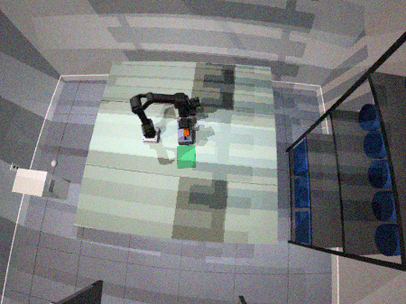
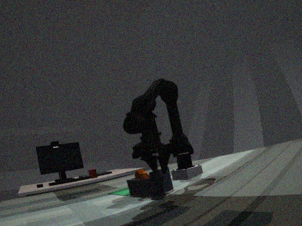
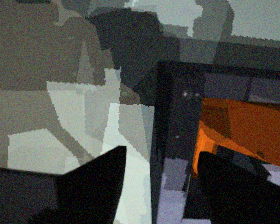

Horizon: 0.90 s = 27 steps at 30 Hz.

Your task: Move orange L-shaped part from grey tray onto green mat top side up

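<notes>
The orange L-shaped part [image 1: 187, 133] [image 2: 141, 174] [image 3: 240, 117] is tilted in its pocket in the grey tray [image 1: 180, 141] [image 2: 141, 188] [image 3: 181, 125]. In the exterior view its end on the mat side stands above the tray rim. My gripper [image 2: 160, 171] [image 3: 162, 157] points down at the tray's other end, fingers partly apart with nothing between them. In the wrist view the right fingertip is over the pocket at the part's low end and the left one is outside the tray wall. Whether the right fingertip touches the part is hard to tell. The green mat [image 1: 186, 158] [image 2: 121, 192] is bare.
The arm's pale base [image 1: 151, 139] [image 2: 187, 173] stands to the left of the tray in the top view. A desk with a monitor [image 2: 60, 157] and a red cup [image 2: 92, 173] is in the background. A rack with blue bins [image 1: 299, 191] stands at the far right.
</notes>
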### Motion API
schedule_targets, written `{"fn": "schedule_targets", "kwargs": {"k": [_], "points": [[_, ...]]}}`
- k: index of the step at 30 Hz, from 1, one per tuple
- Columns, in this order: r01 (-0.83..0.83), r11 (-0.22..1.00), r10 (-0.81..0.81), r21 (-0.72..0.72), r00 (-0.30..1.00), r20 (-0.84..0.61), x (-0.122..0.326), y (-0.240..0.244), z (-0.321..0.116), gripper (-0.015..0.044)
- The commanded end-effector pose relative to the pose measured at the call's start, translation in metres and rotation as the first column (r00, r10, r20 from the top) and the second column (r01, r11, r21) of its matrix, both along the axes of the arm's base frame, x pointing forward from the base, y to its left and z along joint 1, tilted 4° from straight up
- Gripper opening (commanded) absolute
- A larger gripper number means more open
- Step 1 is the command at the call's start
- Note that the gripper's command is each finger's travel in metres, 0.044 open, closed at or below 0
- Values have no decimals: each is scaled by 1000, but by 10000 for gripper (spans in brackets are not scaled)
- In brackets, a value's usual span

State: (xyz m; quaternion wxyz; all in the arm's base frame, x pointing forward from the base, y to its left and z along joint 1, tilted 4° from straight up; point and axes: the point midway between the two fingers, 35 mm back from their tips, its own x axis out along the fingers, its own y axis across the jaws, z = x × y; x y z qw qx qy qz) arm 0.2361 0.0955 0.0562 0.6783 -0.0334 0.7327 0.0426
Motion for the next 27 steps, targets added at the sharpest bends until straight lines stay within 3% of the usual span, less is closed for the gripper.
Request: {"fn": "schedule_targets", "kwargs": {"k": [1,4,27], "points": [[-1,1000,1,6,1000,28,6,-5,48,180],[-1,1000,1,6,1000,28,4,-10,72,180],[2,1000,-3,13,999,37,7,-8,68,180]]}}
